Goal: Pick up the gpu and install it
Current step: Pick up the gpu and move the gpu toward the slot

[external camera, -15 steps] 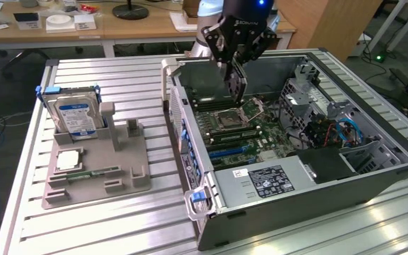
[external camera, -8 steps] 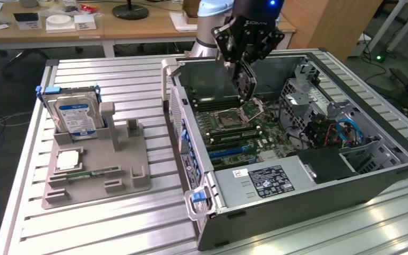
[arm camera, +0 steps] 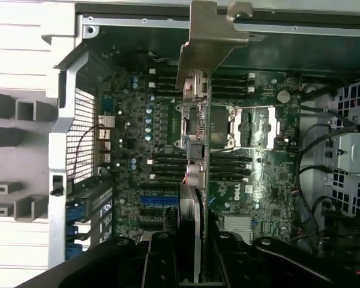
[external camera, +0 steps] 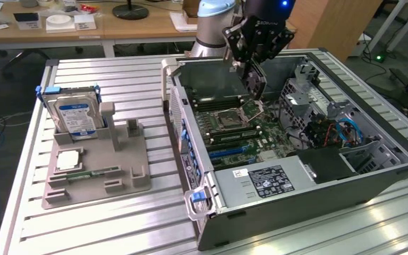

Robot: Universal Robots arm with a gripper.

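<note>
My gripper [external camera: 252,59] pinches the gpu [external camera: 254,85], which hangs edge-on over the motherboard [external camera: 261,133] inside the case [external camera: 374,175]. Blue slot [external camera: 229,151] at 7 o'clock from the card, exterior view. Risk: a skewed card misses the slot and scrapes nearby parts.

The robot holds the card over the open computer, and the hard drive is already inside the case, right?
Only the hard drive is wrong: the exterior view shows it standing in the grey holder beside the computer case. The gripper does hold the gpu over the open case.
</note>
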